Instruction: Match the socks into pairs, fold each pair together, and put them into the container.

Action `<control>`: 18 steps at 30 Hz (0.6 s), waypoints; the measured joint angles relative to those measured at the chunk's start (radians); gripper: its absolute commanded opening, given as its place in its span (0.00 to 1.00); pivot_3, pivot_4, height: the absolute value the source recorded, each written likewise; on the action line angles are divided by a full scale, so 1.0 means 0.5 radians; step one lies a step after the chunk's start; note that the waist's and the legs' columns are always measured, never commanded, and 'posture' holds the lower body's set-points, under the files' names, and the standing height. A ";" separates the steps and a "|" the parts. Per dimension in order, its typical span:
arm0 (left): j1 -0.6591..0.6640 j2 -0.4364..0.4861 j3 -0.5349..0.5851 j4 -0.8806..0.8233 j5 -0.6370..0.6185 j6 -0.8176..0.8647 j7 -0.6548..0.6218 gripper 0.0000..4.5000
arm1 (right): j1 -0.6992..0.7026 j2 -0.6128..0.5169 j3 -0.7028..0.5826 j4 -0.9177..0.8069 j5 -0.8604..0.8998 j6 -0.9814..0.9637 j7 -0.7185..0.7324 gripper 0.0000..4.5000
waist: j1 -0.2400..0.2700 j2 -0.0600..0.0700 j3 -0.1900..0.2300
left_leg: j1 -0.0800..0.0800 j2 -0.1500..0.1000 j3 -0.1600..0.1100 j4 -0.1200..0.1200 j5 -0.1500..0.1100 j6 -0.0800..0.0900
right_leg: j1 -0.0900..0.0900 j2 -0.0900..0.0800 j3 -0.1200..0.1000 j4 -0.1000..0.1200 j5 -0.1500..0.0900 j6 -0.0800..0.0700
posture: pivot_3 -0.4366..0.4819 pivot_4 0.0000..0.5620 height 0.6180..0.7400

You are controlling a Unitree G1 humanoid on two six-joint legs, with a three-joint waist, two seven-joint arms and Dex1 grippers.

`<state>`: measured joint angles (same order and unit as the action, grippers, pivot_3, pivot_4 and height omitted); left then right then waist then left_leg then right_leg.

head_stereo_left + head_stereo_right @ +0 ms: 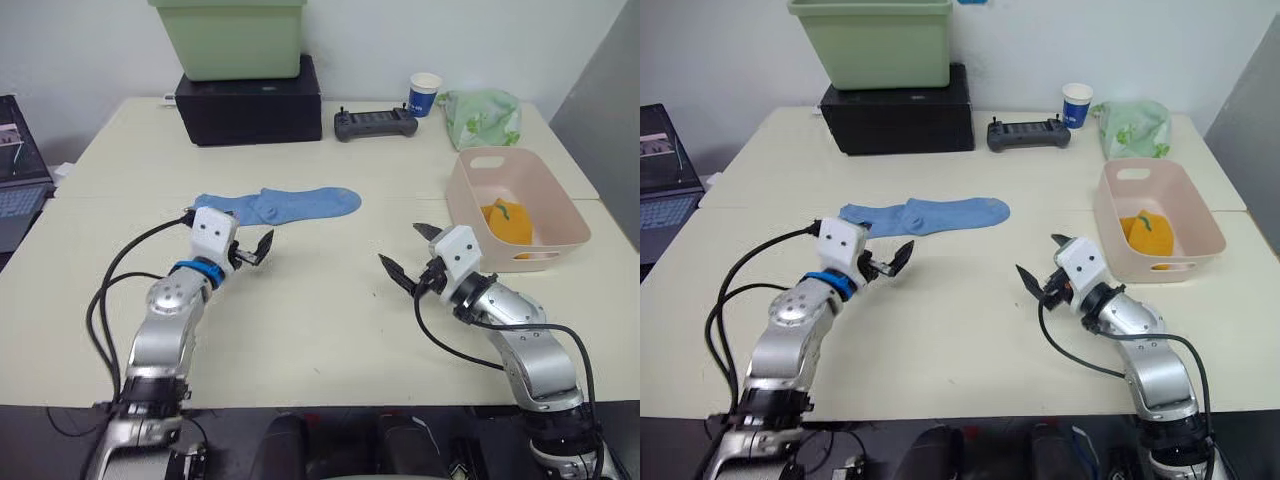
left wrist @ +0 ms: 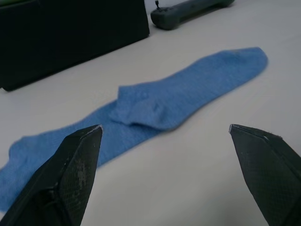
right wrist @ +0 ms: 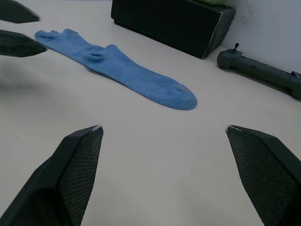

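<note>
Left eye view: blue socks (image 1: 280,205) lie flat mid-worktop; the pink container (image 1: 515,210) near the right edge holds an orange sock (image 1: 508,221).

Left wrist view: left gripper (image 2: 176,155) spread wide, empty.

Right wrist view: right gripper (image 3: 164,160) wide open, empty.

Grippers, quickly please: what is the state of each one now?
Left gripper: open, holding nothing, near the blue socks.
Right gripper: open, holding nothing, over the table.
</note>
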<state>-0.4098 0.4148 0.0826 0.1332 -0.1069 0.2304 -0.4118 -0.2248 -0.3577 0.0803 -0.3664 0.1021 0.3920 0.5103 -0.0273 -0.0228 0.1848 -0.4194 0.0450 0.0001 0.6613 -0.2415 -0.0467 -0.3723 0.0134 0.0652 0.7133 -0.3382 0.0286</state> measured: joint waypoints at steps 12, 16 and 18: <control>-0.607 -0.078 -0.116 1.052 0.152 -0.253 0.010 0.66 | -0.062 -0.018 0.045 0.046 -0.009 0.015 -0.003 1.00 | -0.005 0.000 0.000 | -0.003 0.001 0.001 0.001 0.000 0.000 | -0.003 0.001 -0.001 0.002 0.000 0.000 | 0.48 0.27 1.00; -0.623 -0.089 -0.114 1.160 0.158 -0.299 0.011 0.36 | -0.047 -0.020 0.045 0.044 -0.009 0.023 -0.025 1.00 | -0.005 0.000 0.000 | -0.003 0.001 0.000 0.001 0.000 -0.001 | -0.003 0.001 -0.001 0.003 0.000 0.000 | 0.48 0.27 1.00; -0.623 -0.100 -0.114 1.176 0.157 -0.302 0.011 0.22 | -0.047 -0.020 0.045 0.044 -0.009 0.025 -0.031 1.00 | -0.004 0.000 0.000 | -0.003 0.001 0.000 0.001 0.000 -0.001 | -0.003 0.001 -0.002 0.002 0.000 0.000 | 0.48 0.27 1.00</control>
<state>-0.7216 0.3647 0.0258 0.7211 -0.0286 0.0795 -0.4064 -0.2484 -0.3676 0.1026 -0.3445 0.0975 0.4047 0.4947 -0.0296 -0.0229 0.1849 -0.4211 0.0457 0.0001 0.6620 -0.2412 -0.0470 -0.3739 0.0139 0.0643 0.7145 -0.3382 0.0285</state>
